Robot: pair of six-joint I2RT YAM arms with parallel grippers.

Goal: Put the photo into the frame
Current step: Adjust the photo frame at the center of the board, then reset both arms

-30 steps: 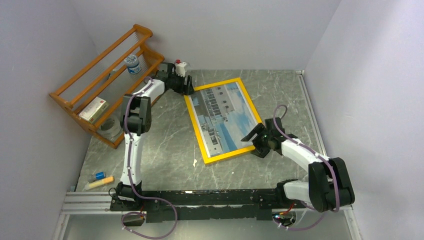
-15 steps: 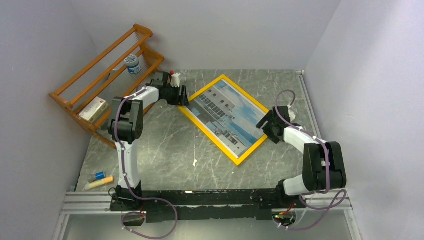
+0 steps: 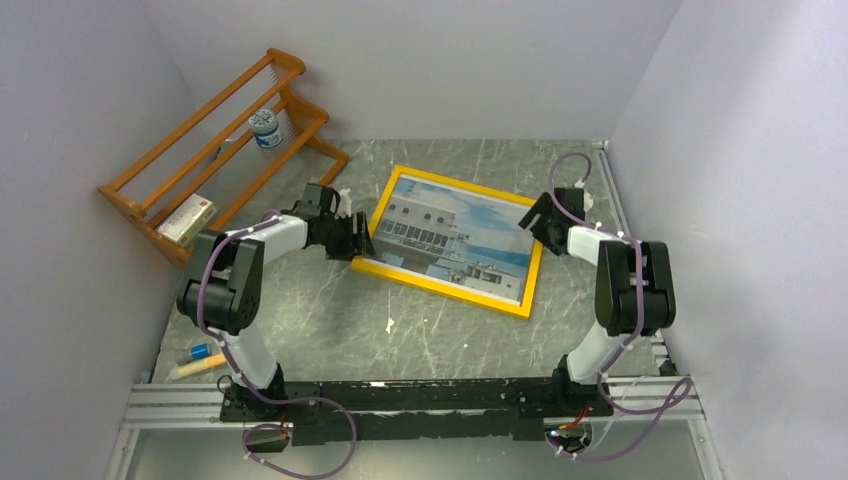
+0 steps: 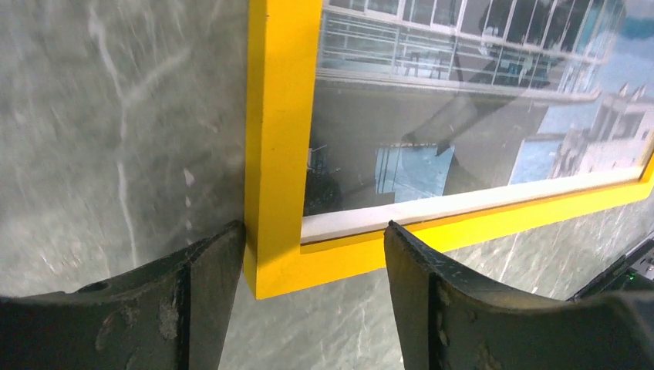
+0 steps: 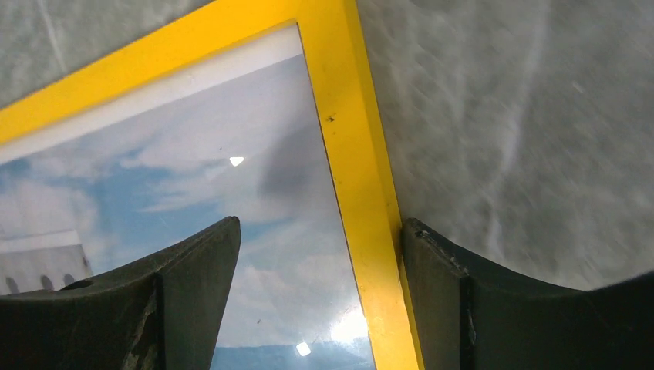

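One frame (image 3: 440, 287), one photo (image 3: 455, 235)

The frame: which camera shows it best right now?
Top external: the whole frame lies flat, photo inside. Left wrist shows only one corner; right wrist only another corner.

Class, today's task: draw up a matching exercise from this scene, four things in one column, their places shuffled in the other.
Things:
1. bright yellow rectangular picture frame
2. paper photo of a white building
3. white round jar with blue label
4. pale yellow tube

Places:
A. on the orange-brown slatted wooden rack
B. near-left corner of the grey marbled table
C. flat mid-table
D. inside the yellow border

Pairs: 1-C, 2-D, 3-A, 4-B.
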